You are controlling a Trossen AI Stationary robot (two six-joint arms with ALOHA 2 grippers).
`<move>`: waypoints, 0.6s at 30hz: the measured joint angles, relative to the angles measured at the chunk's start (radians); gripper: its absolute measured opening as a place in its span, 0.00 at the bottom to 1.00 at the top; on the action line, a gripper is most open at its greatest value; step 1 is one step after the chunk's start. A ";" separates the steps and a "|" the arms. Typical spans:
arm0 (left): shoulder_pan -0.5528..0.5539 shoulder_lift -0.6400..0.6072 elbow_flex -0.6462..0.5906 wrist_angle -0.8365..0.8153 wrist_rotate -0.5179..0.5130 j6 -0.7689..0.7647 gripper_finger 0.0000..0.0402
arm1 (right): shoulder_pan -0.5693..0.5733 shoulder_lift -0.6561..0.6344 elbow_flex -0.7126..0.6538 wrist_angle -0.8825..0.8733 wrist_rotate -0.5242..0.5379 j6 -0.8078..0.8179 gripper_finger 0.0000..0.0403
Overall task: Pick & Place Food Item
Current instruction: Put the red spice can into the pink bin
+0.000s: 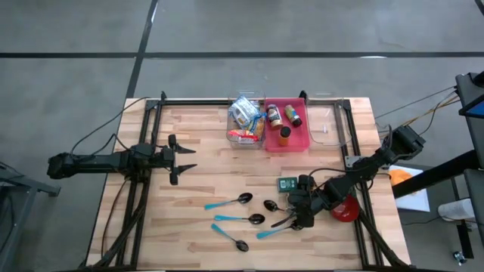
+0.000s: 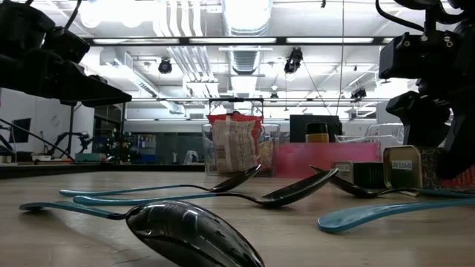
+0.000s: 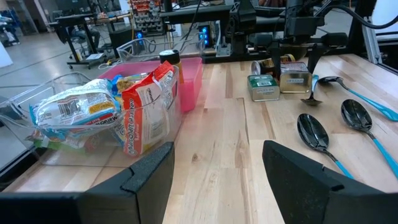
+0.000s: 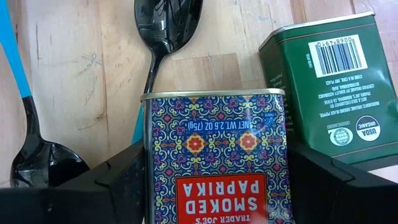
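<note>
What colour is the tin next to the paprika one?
Green tin, seen best in the right wrist view.

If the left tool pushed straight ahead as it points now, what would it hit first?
Likely nothing close: the left tool, open, faces bare table. Farther on stand the green tin and the right tool, though depth is unclear.

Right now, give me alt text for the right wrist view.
A smoked paprika tin stands between the right gripper's dark fingers. Beside it lies a green tin with a barcode; behind are black spoons with blue handles on the wooden table.
</note>
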 joint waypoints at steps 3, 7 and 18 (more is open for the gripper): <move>0.000 0.000 0.000 0.000 0.000 0.000 0.61 | 0.000 0.000 0.000 0.000 0.000 0.000 0.70; 0.000 0.000 0.000 0.000 0.000 0.000 0.61 | 0.000 0.000 0.007 -0.002 -0.001 0.001 0.70; 0.000 0.000 0.000 0.000 0.000 -0.003 0.61 | 0.000 -0.058 0.104 -0.090 0.038 0.124 0.70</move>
